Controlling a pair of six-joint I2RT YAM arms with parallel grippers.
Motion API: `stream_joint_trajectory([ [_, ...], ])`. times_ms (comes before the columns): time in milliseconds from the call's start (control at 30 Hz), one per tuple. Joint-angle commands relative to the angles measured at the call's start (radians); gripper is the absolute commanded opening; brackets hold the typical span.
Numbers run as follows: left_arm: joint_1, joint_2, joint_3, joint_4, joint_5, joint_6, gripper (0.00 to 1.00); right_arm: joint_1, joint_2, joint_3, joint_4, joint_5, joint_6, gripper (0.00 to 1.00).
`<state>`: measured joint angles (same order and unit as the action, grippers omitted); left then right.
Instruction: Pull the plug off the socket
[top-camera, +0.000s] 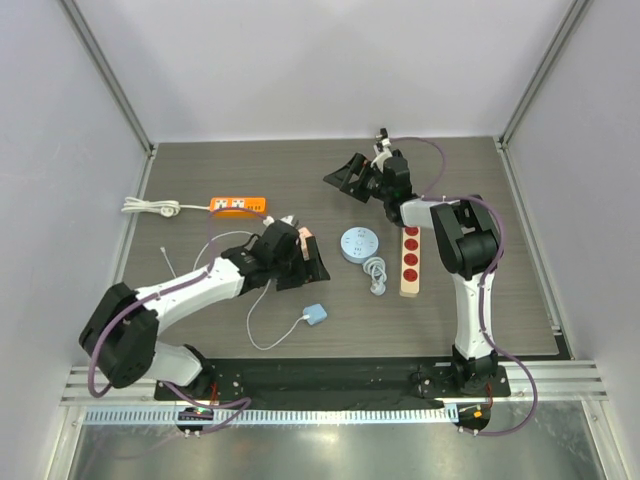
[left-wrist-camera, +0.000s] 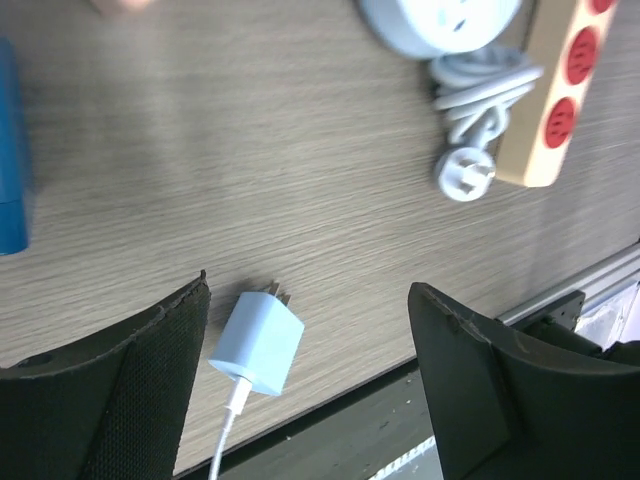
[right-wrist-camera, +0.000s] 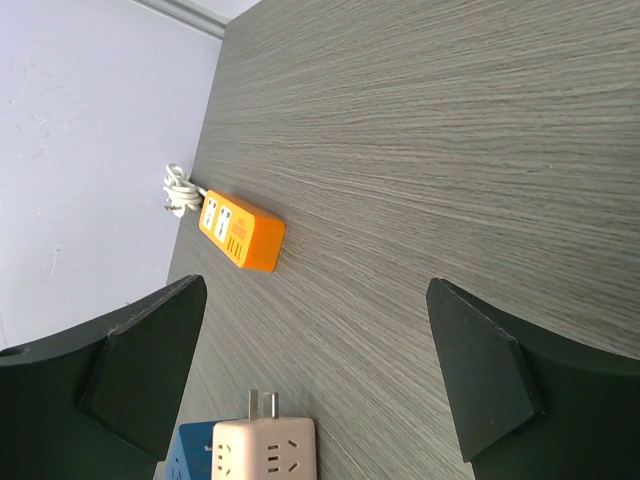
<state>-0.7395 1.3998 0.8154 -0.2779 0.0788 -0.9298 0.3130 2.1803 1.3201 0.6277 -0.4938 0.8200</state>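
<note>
The light blue plug (left-wrist-camera: 257, 343) lies loose on the table with its prongs bare and its white cable (left-wrist-camera: 224, 440) attached; it is in no socket. In the top view the plug (top-camera: 315, 314) sits near the front edge. My left gripper (left-wrist-camera: 308, 290) is open and empty, hovering just above and beside the plug; it also shows in the top view (top-camera: 303, 262). My right gripper (top-camera: 350, 176) is open and empty at the back of the table, far from the plug.
An orange power strip (top-camera: 237, 205) lies at the back left. A round blue-grey socket (top-camera: 357, 244) with a coiled white cord and a wooden strip with red sockets (top-camera: 410, 260) lie centre right. A pink cube adapter (right-wrist-camera: 265, 450) and a blue one (right-wrist-camera: 195, 455) sit by my left wrist.
</note>
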Motion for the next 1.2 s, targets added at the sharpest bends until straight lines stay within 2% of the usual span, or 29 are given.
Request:
stream_joint_trajectory([
  [0, -0.001, -0.071, 0.092, -0.084, -0.071, 0.063, 0.81, -0.002, 0.009, 0.037, 0.053, -0.012, 0.008, 0.98],
  [67, -0.001, -0.107, 0.123, -0.128, -0.164, 0.092, 0.82, -0.002, 0.012, 0.042, 0.052, -0.014, 0.010, 0.98],
  [200, 0.023, -0.124, 0.166, -0.196, -0.214, 0.141, 0.81, -0.003, 0.018, 0.045, 0.052, -0.015, 0.013, 0.98],
  [300, 0.092, -0.140, 0.198, -0.234, -0.234, 0.164, 0.81, -0.003, 0.024, 0.048, 0.052, -0.017, 0.018, 0.98],
  [400, 0.215, -0.128, 0.261, -0.257, -0.208, 0.166, 0.83, -0.003, 0.029, 0.056, 0.050, -0.023, 0.021, 0.98],
  [433, 0.288, -0.118, 0.307, -0.265, -0.199, 0.163, 0.83, -0.003, 0.032, 0.056, 0.050, -0.023, 0.021, 0.98],
  [500, 0.389, -0.059, 0.358, -0.313, -0.188, 0.151, 0.84, -0.003, 0.032, 0.060, 0.047, -0.025, 0.022, 0.98],
  [667, 0.528, 0.111, 0.574, -0.403, -0.122, 0.080, 0.85, -0.006, 0.035, 0.068, 0.030, -0.026, 0.019, 0.98],
  [700, 0.551, 0.186, 0.609, -0.423, -0.108, 0.075, 0.85, -0.008, 0.036, 0.071, 0.024, -0.026, 0.015, 0.98],
  [767, 0.565, 0.260, 0.727, -0.505, -0.100, 0.063, 0.86, -0.009, 0.038, 0.085, -0.011, -0.019, 0.005, 0.98],
  [867, 0.568, 0.399, 0.815, -0.595, -0.131, 0.030, 0.86, -0.012, 0.035, 0.096, -0.046, -0.006, -0.018, 0.98],
  [1000, 0.569, 0.547, 0.936, -0.688, -0.188, -0.142, 0.85, -0.026, 0.033, 0.100, -0.054, -0.006, -0.019, 0.98],
  [1167, 0.569, 0.750, 1.125, -0.834, -0.258, -0.251, 0.87, -0.041, 0.039, 0.099, -0.048, -0.012, -0.001, 0.98],
])
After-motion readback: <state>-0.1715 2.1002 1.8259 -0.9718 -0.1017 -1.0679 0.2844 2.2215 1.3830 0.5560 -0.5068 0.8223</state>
